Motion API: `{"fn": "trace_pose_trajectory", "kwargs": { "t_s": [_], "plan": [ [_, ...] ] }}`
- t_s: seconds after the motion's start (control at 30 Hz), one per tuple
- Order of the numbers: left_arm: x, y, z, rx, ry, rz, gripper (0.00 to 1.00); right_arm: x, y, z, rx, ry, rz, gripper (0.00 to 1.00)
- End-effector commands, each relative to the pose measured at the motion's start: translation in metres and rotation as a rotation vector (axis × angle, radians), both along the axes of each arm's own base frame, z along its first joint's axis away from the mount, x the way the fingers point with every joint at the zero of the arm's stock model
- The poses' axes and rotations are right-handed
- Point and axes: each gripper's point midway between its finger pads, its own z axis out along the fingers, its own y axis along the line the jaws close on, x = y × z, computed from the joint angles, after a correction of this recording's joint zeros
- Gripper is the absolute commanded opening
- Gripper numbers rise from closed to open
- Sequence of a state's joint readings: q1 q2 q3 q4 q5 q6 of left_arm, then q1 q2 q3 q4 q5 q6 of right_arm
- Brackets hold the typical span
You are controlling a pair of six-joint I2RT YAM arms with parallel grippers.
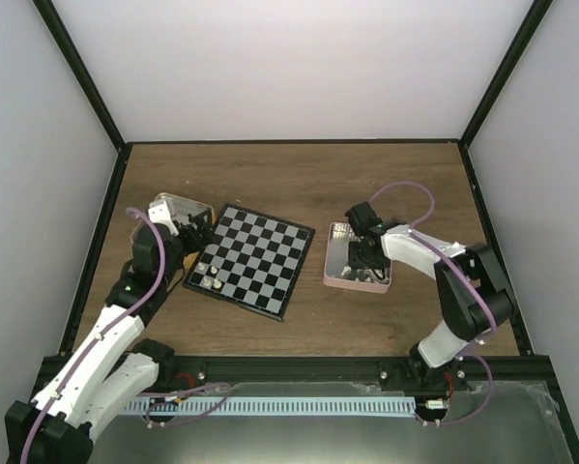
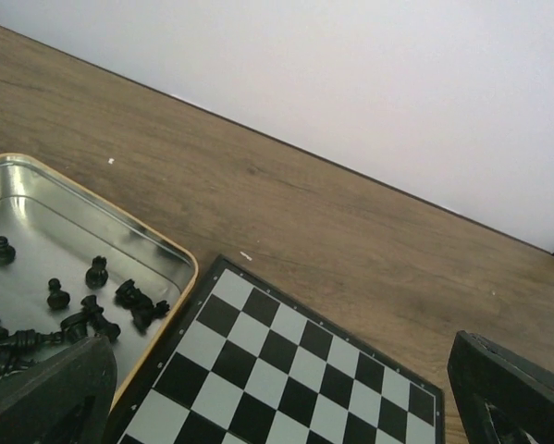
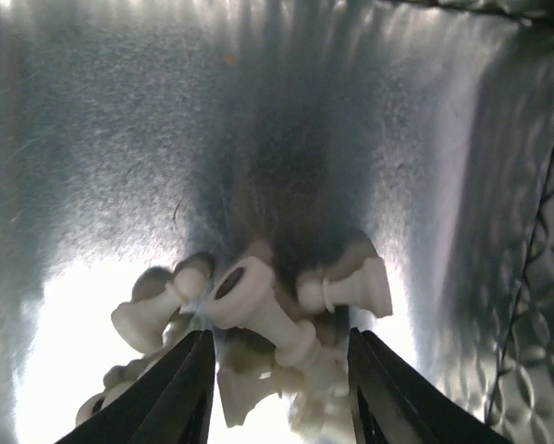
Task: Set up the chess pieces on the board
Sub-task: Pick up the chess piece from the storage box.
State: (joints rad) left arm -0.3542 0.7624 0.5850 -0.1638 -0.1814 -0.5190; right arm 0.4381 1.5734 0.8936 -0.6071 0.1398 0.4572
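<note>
The board (image 1: 253, 257) lies left of centre, turned at an angle, with a few cream-white chess pieces (image 1: 210, 280) on its near-left corner. My left gripper (image 1: 190, 235) hovers at the board's left edge, open and empty. In the left wrist view its fingers (image 2: 45, 398) stand wide apart over the board (image 2: 286, 370). My right gripper (image 1: 359, 253) is down inside the pink-rimmed tin (image 1: 335, 278). In the right wrist view it (image 3: 281, 388) is open, its fingers (image 3: 175, 388) straddling a heap of white pieces (image 3: 267, 310) lying on their sides.
A gold-rimmed metal tin (image 2: 156, 245) holding several black pieces (image 2: 96, 314) sits against the board's left corner, also in the top view (image 1: 171, 205). Dark frame posts and white walls enclose the wooden table (image 1: 299, 184).
</note>
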Motion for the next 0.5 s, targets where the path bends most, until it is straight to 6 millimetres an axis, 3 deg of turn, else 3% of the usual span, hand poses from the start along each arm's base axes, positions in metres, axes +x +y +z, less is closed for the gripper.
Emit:
{"fn": "trace_pose_trajectory", "kwargs": {
  "t_s": [0.0,0.23,0.47],
  "plan": [
    [0.004,-0.008,0.020,-0.019,-0.071,-0.037,1.00,0.023,-0.007,0.006,-0.089,-0.047,0.050,0.40],
    [-0.002,-0.003,0.023,-0.013,-0.084,-0.026,1.00,0.036,-0.002,0.002,-0.089,-0.070,0.066,0.36],
    [-0.006,-0.004,0.030,-0.025,-0.106,-0.039,1.00,0.039,-0.004,-0.003,-0.089,-0.085,0.017,0.25]
  ]
}}
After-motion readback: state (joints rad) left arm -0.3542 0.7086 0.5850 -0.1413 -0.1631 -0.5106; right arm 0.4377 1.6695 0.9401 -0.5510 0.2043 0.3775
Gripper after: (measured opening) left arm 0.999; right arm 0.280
